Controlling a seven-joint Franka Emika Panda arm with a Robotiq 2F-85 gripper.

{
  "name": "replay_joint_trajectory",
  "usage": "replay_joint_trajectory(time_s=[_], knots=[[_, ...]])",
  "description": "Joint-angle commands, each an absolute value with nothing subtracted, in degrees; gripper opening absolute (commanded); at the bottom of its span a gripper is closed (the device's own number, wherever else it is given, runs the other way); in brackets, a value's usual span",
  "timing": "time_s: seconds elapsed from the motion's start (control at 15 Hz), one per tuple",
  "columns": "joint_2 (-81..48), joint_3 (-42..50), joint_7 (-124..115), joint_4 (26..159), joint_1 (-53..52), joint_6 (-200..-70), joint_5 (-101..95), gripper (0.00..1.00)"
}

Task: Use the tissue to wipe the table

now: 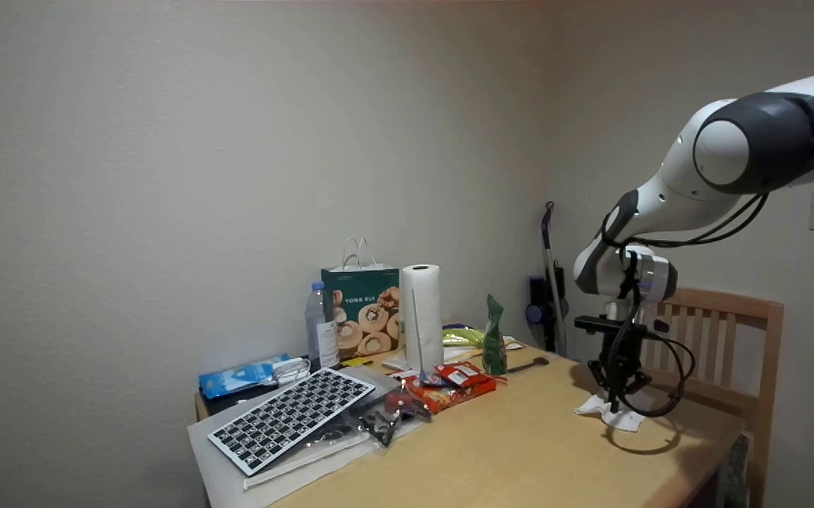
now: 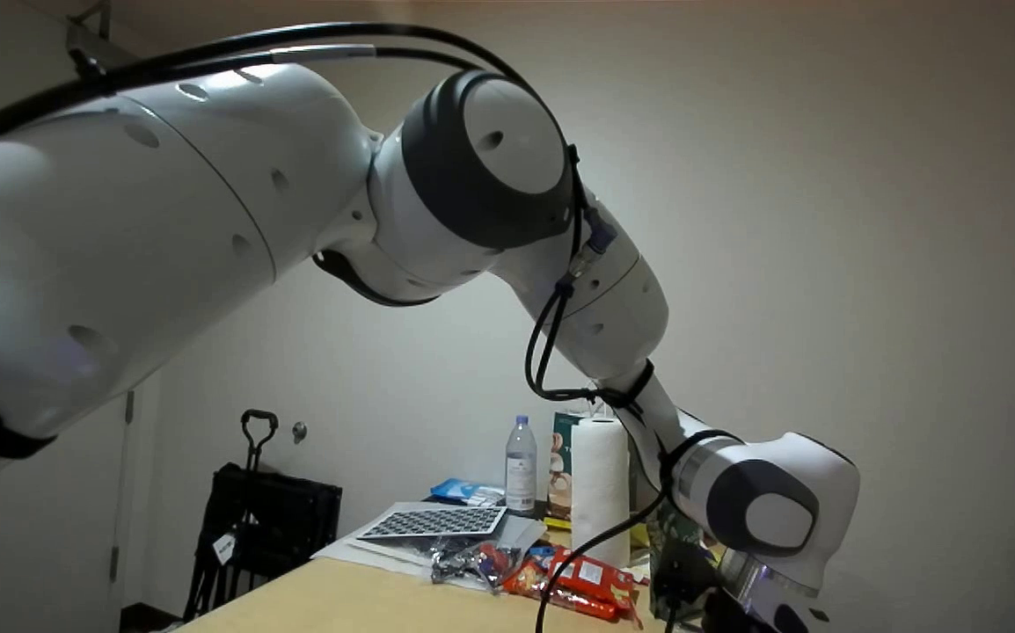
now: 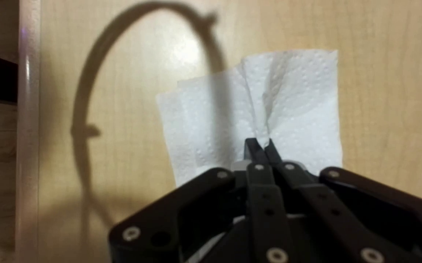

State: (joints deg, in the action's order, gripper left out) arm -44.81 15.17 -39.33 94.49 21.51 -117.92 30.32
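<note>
"Where's the tissue [image 3: 302, 106]?"

"On the table [image 3: 386, 109]. In the wrist view, nine to three o'clock around the fingers [image 3: 256, 152], which pinch its fold."

"What's risky?"

"Small pinch. Hard rubbing might pull it out."

"Your worktop [image 3: 390, 91] looks like smooth wood, shiny where the light falls."
"True, and your tissue [image 3: 306, 95] is matt paper, embossed with small bumps."
"Your hand [image 3: 261, 143] looks mostly matt, with shiny metal screws [image 3: 131, 233]."
"And your arm [image 2: 200, 202] looks like smooth, glossy plastic."
</note>
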Motion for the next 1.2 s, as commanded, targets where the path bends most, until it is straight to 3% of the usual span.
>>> replay_joint_trajectory(time_s=[0.0,0.33,1.13], knots=[[-47.5,15.3,-41.2,91.2,23.4,-121.5,31.8,0.00],[-51.3,15.8,-43.7,84.9,29.4,-121.6,34.2,0.00],[-48.1,13.4,-42.8,87.0,21.1,-115.6,26.2,0.00]])
